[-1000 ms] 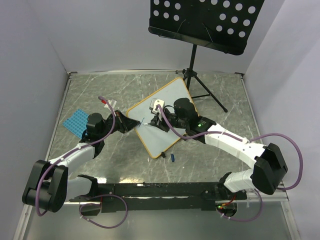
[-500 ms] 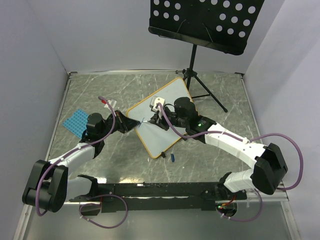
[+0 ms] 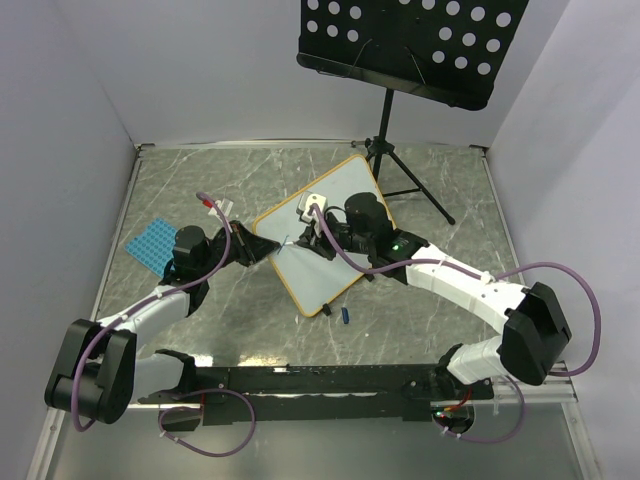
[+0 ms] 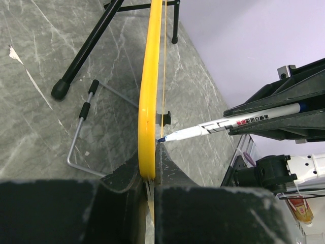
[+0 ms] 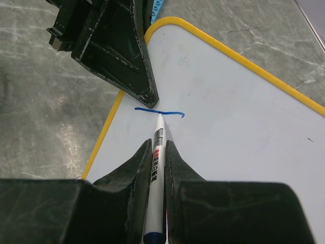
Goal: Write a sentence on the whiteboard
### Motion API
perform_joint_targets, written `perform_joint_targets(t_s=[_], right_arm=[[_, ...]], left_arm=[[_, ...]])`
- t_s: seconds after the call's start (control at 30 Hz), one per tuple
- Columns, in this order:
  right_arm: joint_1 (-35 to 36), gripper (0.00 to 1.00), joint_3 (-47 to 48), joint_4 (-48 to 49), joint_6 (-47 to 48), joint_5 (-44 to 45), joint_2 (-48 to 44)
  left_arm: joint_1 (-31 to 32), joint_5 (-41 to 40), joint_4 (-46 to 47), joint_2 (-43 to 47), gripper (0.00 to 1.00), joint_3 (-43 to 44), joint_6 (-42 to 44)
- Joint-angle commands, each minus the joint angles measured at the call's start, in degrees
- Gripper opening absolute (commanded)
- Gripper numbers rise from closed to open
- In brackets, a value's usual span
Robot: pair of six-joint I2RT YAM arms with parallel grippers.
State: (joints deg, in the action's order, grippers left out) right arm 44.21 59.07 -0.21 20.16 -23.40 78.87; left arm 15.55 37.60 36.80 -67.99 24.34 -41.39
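One stroke point(image 5: 152, 110) is drawn. Board point(image 4: 147, 91) is pinched by left gripper point(image 4: 150, 168), marker point(image 5: 160, 127) by right gripper point(image 5: 158, 146); excess tip pressure could slip the board.

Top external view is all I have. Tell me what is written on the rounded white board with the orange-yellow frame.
Observer: The right wrist view shows one short blue stroke, hooked down at its right end, on the orange-framed white board. There are no words in that view.
Operator: Give me the pen tip's position.
Observer: The white-barrelled marker, shut in the right hand, has its tip on that stroke.
Operator: Report the left hand's hold.
Observer: In the left wrist view the left hand is shut on the board's yellow frame edge.
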Motion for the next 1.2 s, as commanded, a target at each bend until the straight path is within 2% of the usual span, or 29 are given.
perform_joint_targets(t_s=[0.0,1.17], right_arm=[[0.0,0.0,2.5,1.0,0.1,0.0,1.2],[-0.3,0.0,-0.3,-6.8,3.5,-1.7,-1.1]], left_arm=[[1.2,4.9,-1.3,-0.2,0.01,-0.7,3.1],[1.2,4.4,-3.8,0.0,0.01,0.1,4.7]])
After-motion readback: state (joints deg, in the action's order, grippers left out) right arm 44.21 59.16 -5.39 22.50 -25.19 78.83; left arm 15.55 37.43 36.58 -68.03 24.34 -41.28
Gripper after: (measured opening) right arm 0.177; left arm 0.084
